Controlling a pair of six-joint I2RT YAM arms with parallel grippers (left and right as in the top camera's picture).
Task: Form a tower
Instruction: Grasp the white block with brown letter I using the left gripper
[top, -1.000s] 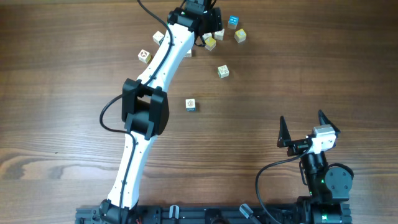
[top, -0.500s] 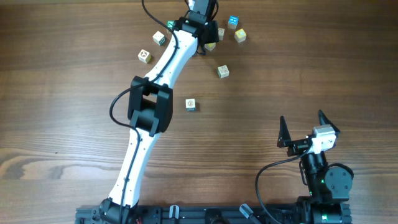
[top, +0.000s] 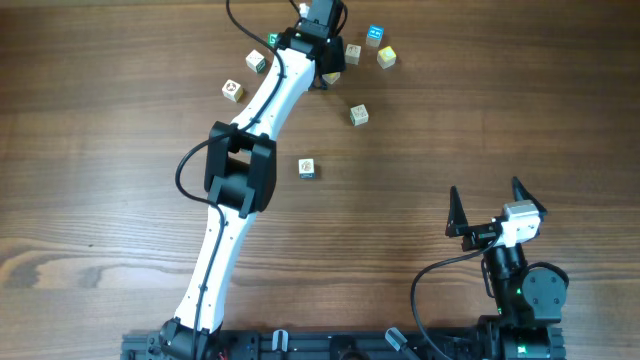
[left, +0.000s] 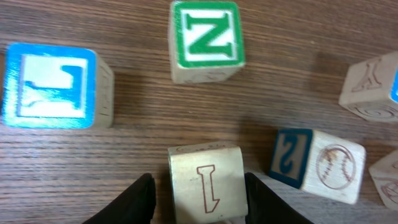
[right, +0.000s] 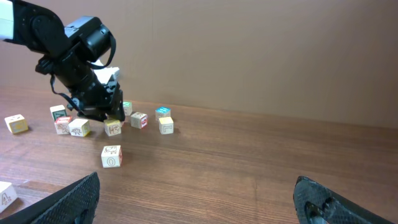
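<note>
worktop (top: 100, 150): dark wood grain | wall (right: 249, 50): plain brown | left hand (left: 199, 182): narrow round cube (left: 205, 183), grip unclear tbh | right hand (top: 485, 188): wide

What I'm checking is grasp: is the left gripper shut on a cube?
Open: the left gripper straddles the I cube, gap beside one finger.

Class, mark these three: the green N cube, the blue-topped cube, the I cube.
green N cube (left: 205, 37): left wrist view, top face.
blue-topped cube (left: 48, 87): left wrist view, top face.
I cube (left: 207, 186): left wrist view, top face.
</note>
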